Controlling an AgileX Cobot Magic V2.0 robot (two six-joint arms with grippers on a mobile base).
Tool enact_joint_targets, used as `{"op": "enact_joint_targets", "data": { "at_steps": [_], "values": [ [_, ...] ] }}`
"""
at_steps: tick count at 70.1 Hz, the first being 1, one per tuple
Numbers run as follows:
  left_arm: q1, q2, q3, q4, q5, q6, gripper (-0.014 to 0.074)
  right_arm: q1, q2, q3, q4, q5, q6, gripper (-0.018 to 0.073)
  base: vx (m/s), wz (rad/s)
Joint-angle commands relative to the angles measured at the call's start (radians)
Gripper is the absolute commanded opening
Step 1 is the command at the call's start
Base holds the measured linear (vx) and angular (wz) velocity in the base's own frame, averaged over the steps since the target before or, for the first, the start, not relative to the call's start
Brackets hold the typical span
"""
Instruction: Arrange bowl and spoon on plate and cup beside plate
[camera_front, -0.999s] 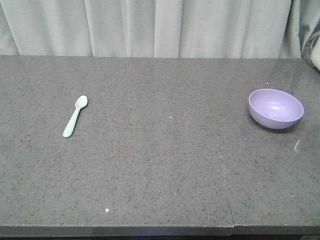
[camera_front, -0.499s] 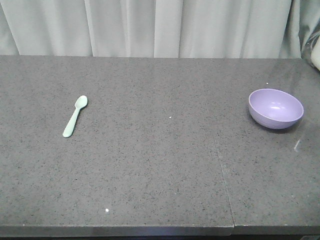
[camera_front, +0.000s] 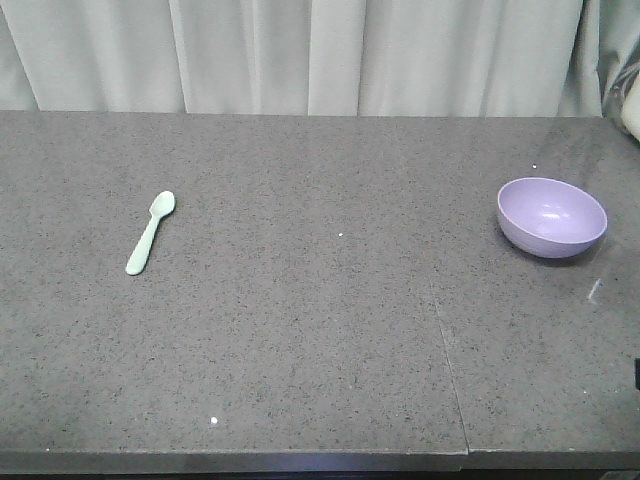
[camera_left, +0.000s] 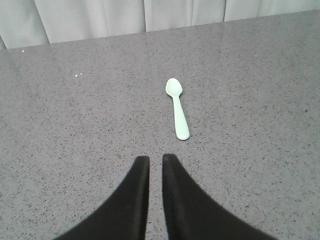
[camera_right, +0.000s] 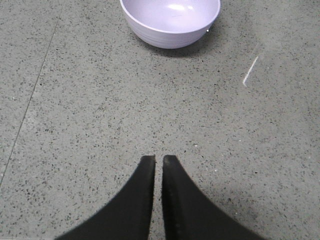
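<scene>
Mint spoon (camera_left: 177, 110) on worktop (camera_front: 300, 350) ahead of left end effector (camera_left: 154, 158), slightly right, handle pointing toward it | purple bowl (camera_right: 170, 22) dead ahead of right end effector (camera_right: 158, 158) | both with fingers partly apart, empty.

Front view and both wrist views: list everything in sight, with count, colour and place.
spoon: 1, pale mint green, lying flat on the left part of the counter
bowl: 1, lavender, upright and empty, right part of the counter
plate, cup: none in view
counter: 1, dark grey speckled, seam right of centre
curtain: pale grey, behind the counter
cut-off object: 1, pale, far right edge; too little shows to name
left gripper: 1, black, fingers partly apart, empty, short of the spoon
right gripper: 1, black, fingers partly apart, empty, short of the bowl
</scene>
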Motion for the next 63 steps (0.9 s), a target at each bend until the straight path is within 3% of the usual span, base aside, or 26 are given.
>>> {"op": "enact_joint_targets", "data": {
  "at_steps": [1, 9, 19, 28, 46, 63],
  "values": [
    [0.001, 0.005, -0.030, -0.014, -0.061, 0.001, 0.0256, 0.000, 0.003, -0.035, -0.021, -0.050, -0.013, 0.0174, 0.00, 0.00],
    [0.001, 0.005, -0.030, -0.014, -0.063, -0.013, 0.0423, 0.000, 0.003, -0.035, -0.021, -0.049, -0.014, 0.0310, 0.00, 0.00],
    [0.001, 0.007, -0.030, -0.014, -0.053, -0.014, 0.0525, 0.000, 0.003, -0.035, -0.018, -0.049, -0.008, 0.0436, 0.00, 0.00],
    [0.001, 0.031, -0.045, -0.010, -0.035, 0.008, 0.0533, 0.000, 0.003, -0.035, -0.017, -0.041, -0.008, 0.0457, 0.00, 0.00],
    [-0.002, 0.232, -0.167, -0.075, 0.039, 0.015, 0.0533, 0.000, 0.003, -0.035, -0.017, -0.024, -0.008, 0.0456, 0.00, 0.00],
    [-0.085, 0.516, -0.336, -0.037, 0.086, 0.044, 0.0533, 0.000, 0.003, -0.035, -0.017, -0.024, -0.008, 0.0456, 0.00, 0.00]
  ]
}}
